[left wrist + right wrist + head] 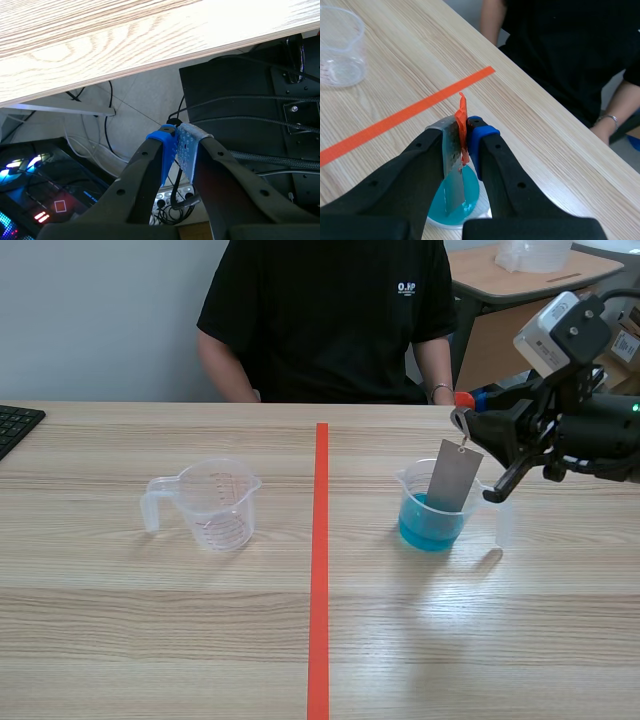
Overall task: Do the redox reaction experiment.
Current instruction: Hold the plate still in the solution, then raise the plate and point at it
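Observation:
A clear beaker holding blue liquid stands right of the orange tape line. A grey metal sheet hangs tilted with its lower end in the liquid. My right gripper is above the beaker, shut on the orange tab at the sheet's top. In the right wrist view the tab is pinched in the gripper, with the sheet dipping into the blue beaker below. My left gripper is shut on nothing, off the table near its edge.
An empty clear measuring beaker stands left of the tape line; it also shows far ahead in the right wrist view. A person in black sits across the table. A keyboard corner lies at the far left.

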Tool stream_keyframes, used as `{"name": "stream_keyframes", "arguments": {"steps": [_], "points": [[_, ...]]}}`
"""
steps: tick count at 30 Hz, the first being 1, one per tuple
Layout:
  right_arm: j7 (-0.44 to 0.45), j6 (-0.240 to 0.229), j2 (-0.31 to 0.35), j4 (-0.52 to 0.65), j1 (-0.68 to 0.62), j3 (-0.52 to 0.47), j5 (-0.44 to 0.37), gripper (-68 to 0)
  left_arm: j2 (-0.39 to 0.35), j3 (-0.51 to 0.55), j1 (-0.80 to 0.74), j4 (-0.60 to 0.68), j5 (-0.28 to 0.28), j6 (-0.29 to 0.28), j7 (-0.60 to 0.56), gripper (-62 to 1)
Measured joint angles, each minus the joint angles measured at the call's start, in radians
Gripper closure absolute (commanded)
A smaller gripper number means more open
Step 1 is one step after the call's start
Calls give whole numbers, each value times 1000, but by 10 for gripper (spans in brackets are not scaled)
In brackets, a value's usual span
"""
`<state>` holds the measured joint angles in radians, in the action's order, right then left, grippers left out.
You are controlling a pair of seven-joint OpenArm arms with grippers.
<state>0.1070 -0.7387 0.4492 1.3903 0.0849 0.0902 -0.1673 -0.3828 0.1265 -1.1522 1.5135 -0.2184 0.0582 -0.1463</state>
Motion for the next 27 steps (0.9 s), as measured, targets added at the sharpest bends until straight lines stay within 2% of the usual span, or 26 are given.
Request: {"name": "stream_keyframes", "arguments": {"steps": [6, 13, 19, 27], "points": [[-10, -1, 17, 57, 0, -19, -14, -15, 0, 0, 0, 0, 0, 0, 0, -47], [-75, -1, 78, 123, 0, -19, -134, -15, 0, 0, 0, 0, 0, 0, 0, -47], [-145, -1, 97, 185, 0, -23, -209, -15, 0, 0, 0, 0, 0, 0, 0, -47], [-245, -1, 97, 252, 0, -76, -312, -15, 0, 0, 0, 0, 0, 0, 0, -47]]}}
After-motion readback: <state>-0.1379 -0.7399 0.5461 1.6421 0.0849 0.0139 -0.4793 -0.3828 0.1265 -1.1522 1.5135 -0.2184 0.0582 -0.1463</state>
